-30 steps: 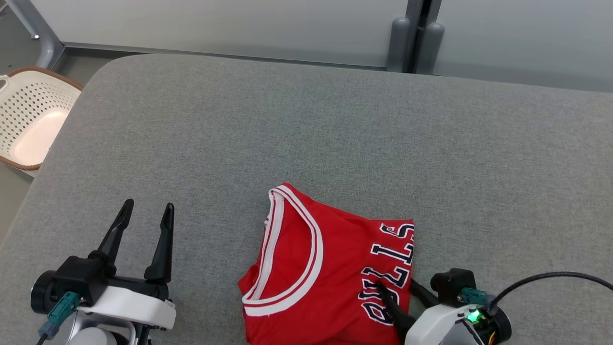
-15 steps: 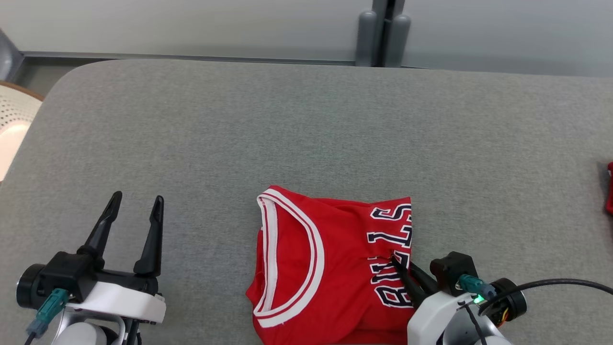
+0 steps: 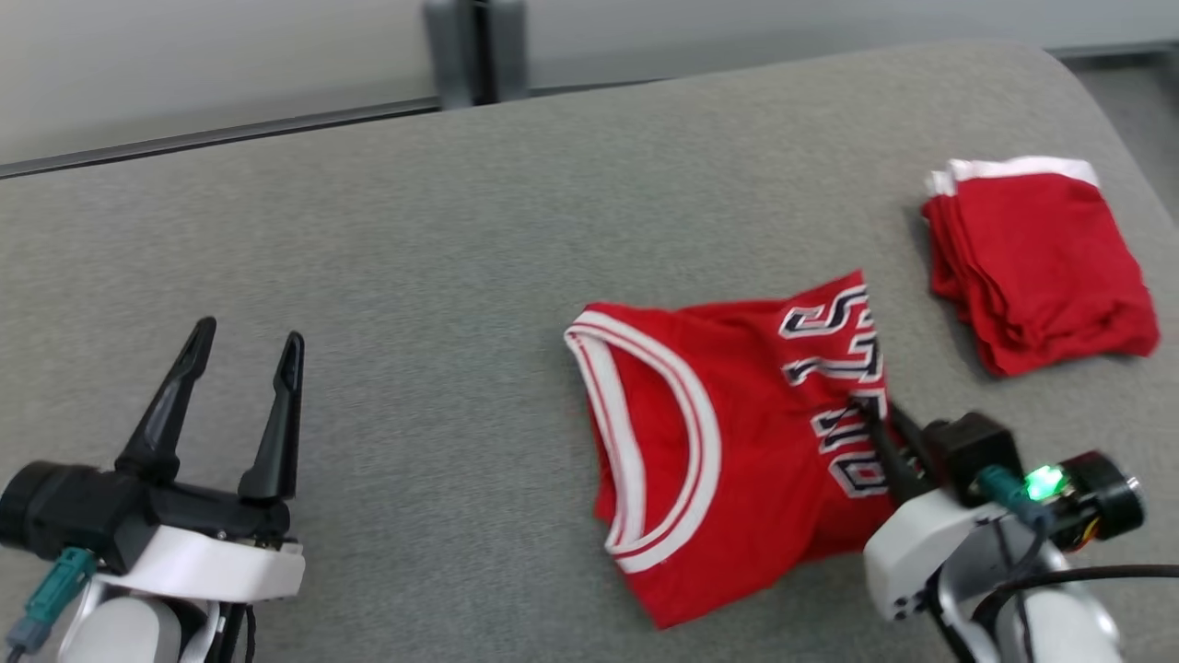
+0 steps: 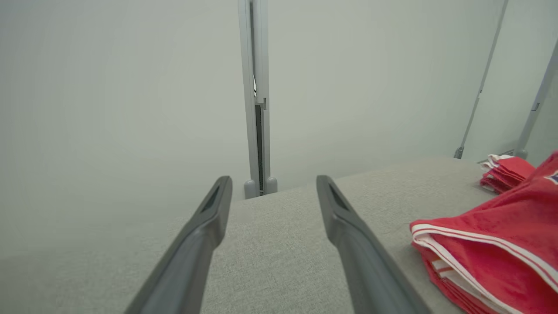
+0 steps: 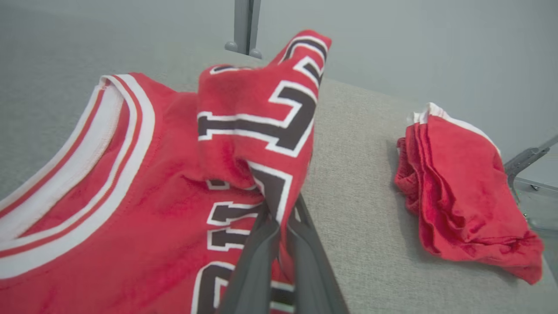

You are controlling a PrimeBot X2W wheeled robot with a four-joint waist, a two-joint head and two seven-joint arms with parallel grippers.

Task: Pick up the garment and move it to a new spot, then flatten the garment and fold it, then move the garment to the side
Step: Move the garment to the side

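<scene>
The garment (image 3: 737, 442) is a folded red jersey with white trim and dark lettering, lying on the grey cushion (image 3: 414, 239) right of centre. My right gripper (image 3: 870, 414) is shut on the garment's lettered right edge, and in the right wrist view the cloth (image 5: 261, 131) bunches up above the closed fingers (image 5: 257, 253). My left gripper (image 3: 244, 345) is open over bare cushion at the lower left, well apart from the garment. In the left wrist view its fingers (image 4: 205, 235) stand wide apart, with the garment's edge (image 4: 488, 253) at the right.
A second folded red cloth (image 3: 1036, 258) lies near the cushion's far right corner; the right wrist view shows this red cloth (image 5: 457, 187) too. A grey wall and a post (image 3: 474, 46) stand behind the cushion. The cushion's right edge curves away at the upper right.
My right gripper has shut on the garment's lettered edge and pulled it up. The head camera has turned right, bringing the folded red cloth into view. The left gripper stays open.
</scene>
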